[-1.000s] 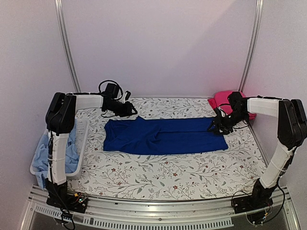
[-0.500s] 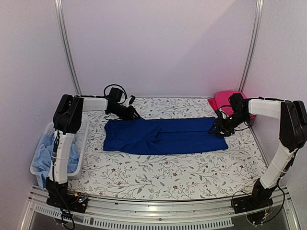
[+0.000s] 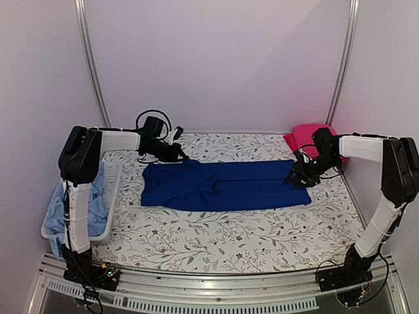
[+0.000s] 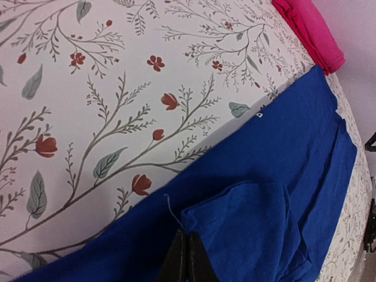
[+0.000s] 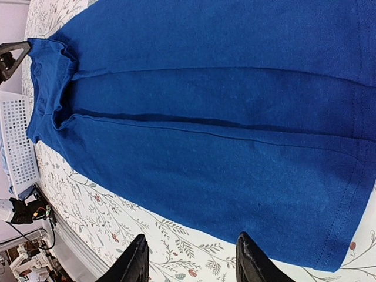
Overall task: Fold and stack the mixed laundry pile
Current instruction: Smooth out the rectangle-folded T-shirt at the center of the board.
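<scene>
Left tool [image 4: 187,236] has its jaws pressed flat together, tips down on a small turned-over flap on the far edge of the royal-blue shirt [image 3: 226,185], about a quarter of the way in from its left end; whether any cloth is pinched between them cannot be made out. Right tool [image 5: 191,236] stands with its jaws parted about halfway and nothing between them, hanging over the shirt's right end beside the stitched hem. Between the two, the shirt lies flat on the counter as a long band running left to right, its sides folded inward so two lengthwise creases show; no print is visible. A pink garment [image 3: 304,136] sits folded in the far right corner of the floral cover [image 3: 216,235], apart from the shirt. Light-blue cloth [image 3: 60,210] lies bunched in the white perforated basket [image 3: 112,186] at the counter's left edge
</scene>
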